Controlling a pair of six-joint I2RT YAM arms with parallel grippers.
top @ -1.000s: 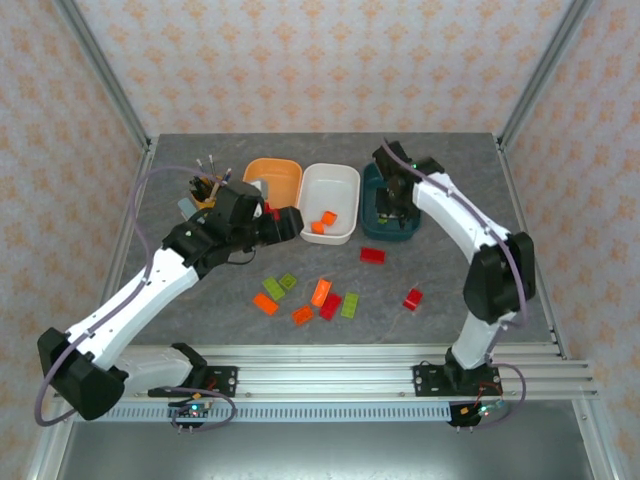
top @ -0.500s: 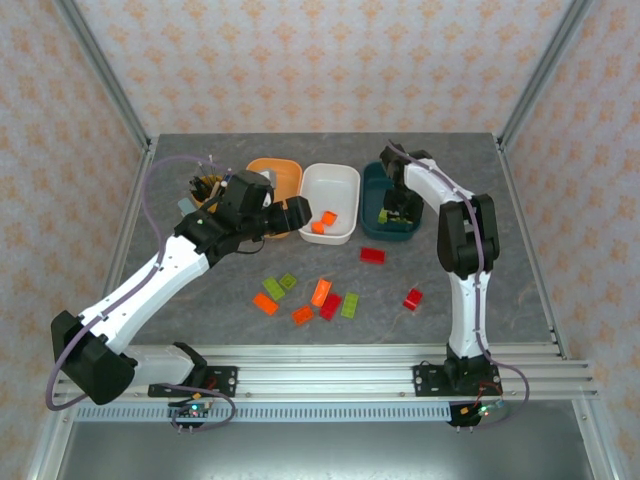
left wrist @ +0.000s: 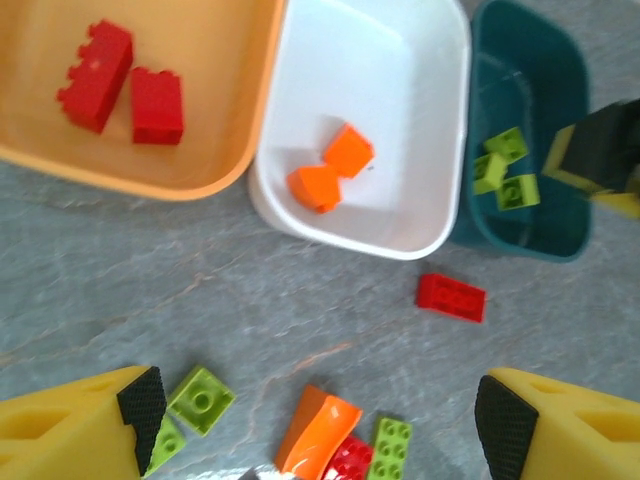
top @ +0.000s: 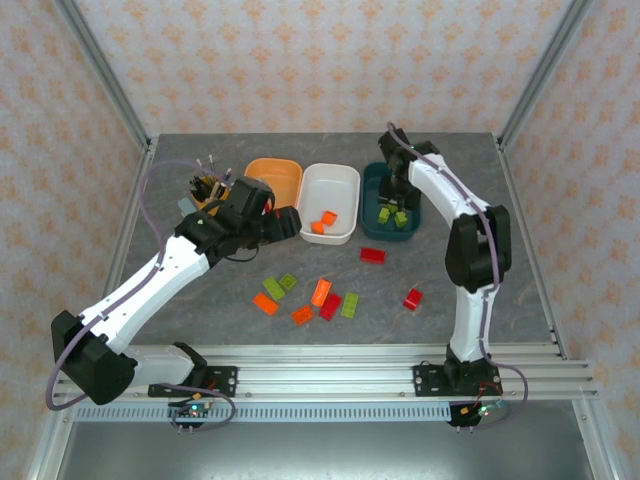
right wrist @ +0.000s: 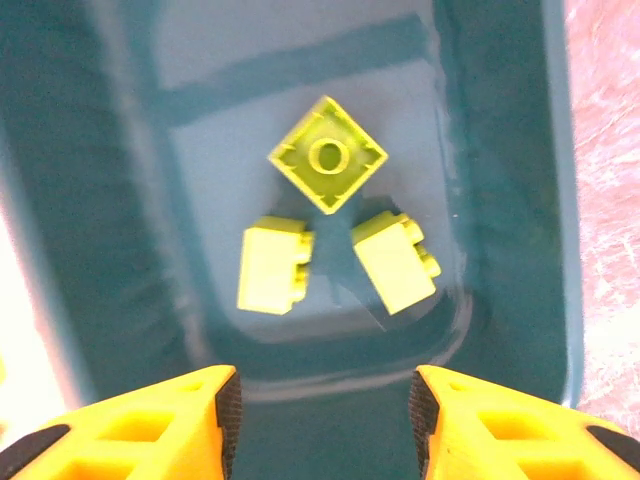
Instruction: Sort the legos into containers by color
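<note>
**Sorting part done; both grippers empty**

Three lime green legos (right wrist: 327, 155) lie close together on the floor of the teal tub (right wrist: 510, 200). Two orange legos (left wrist: 345, 150) sit in the white tub (left wrist: 400, 60), and two red legos (left wrist: 155, 105) in the orange tub (left wrist: 200, 40). A mixed cluster of loose legos (top: 321, 291) lies on the table (top: 470, 170), with two red ones apart to its right. The right gripper (right wrist: 322, 410) hangs over the teal tub, fingers spread, nothing between them. The left gripper (left wrist: 318, 410) hovers above the table in front of the tubs, spread wide and empty.
</note>
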